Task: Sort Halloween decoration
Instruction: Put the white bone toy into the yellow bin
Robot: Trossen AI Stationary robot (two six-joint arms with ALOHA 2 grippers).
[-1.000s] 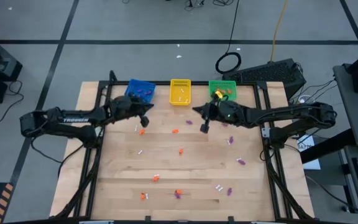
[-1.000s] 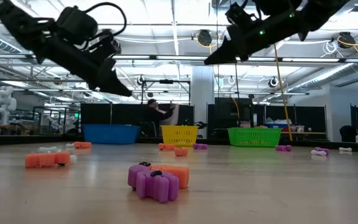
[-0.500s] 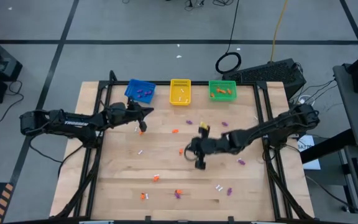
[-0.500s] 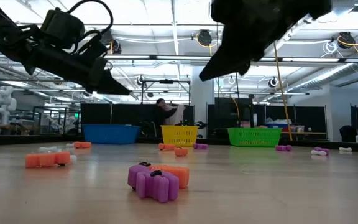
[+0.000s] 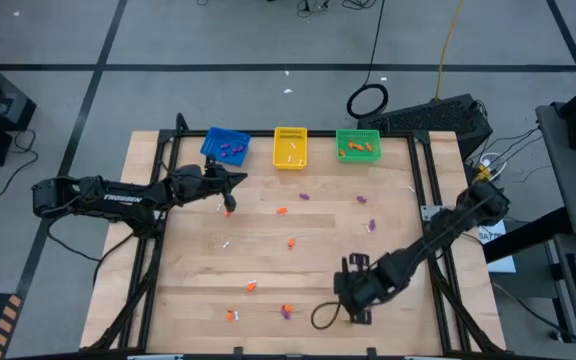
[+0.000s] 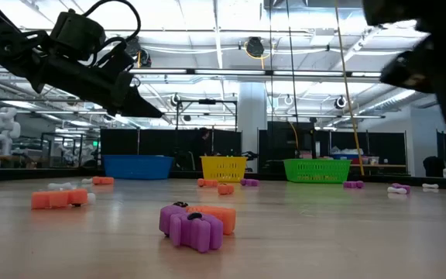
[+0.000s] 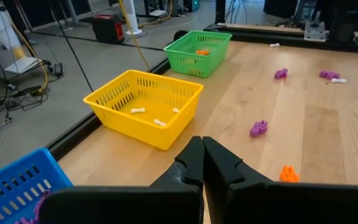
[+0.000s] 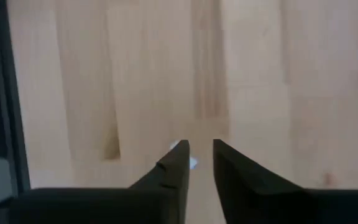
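Tiny orange, purple and white Halloween trinkets lie scattered on the wooden table, among them an orange one [image 5: 282,211] and a purple one [image 6: 192,227] close to the low camera. My left gripper [image 7: 202,148] hangs shut and empty above the table, near the blue basket [image 5: 226,145]. My right gripper [image 8: 201,155] points steeply down over the table's near part [image 5: 356,306], fingers a little open. A small white trinket [image 8: 192,162] shows blurred in the gap beyond its fingertips.
The yellow basket [image 5: 290,147], holding white trinkets, and the green basket [image 5: 357,144], holding orange ones, stand beside the blue one along the far edge. A black frame [image 5: 438,260] borders the table. A person stands in the room far behind the table.
My right gripper has swept from beside the green basket across the table toward the near edge, sinking and tipping from nearly level to steeply downward. My left gripper tipped slightly flatter, then kept still.
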